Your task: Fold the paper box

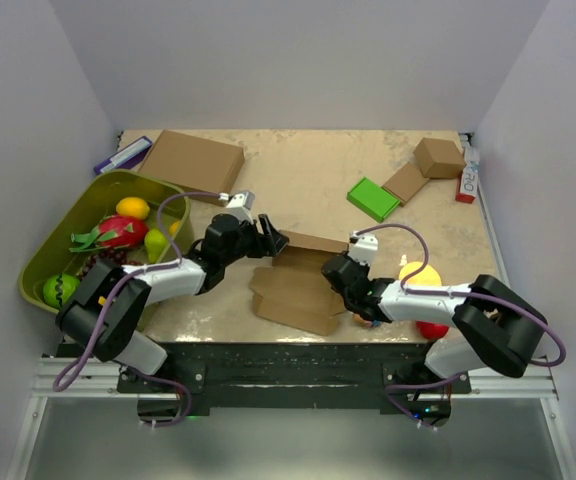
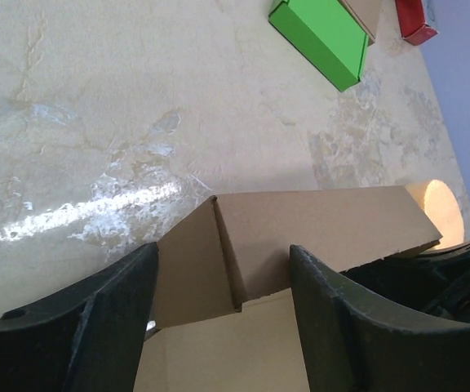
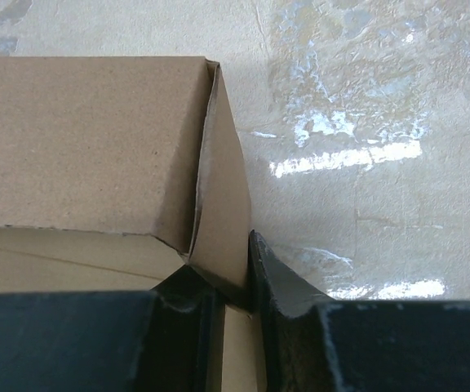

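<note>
The pale, mottled table carries everything. Along its 9 o'clock edge sits an olive-green bin with fruit inside. The paper box, brown cardboard only partly folded, lies toward 6 o'clock on the table, between the two arms. Its far long wall stands upright and the rest lies flat toward the arm bases. A larger brown box rests at 11 o'clock, well apart from it. The left gripper is at the paper box's 11 o'clock corner with its fingers spread wide. The raised wall's end and a side flap lie between them, and neither finger visibly presses the cardboard. The right gripper, at the box's 2 o'clock corner, is closed on the short end flap there, pinching it between its fingers. A green box lies at 1 o'clock on the table, and beyond it is a small brown cube box. A yellow fruit sits just beside the right arm at 4 o'clock.
</note>
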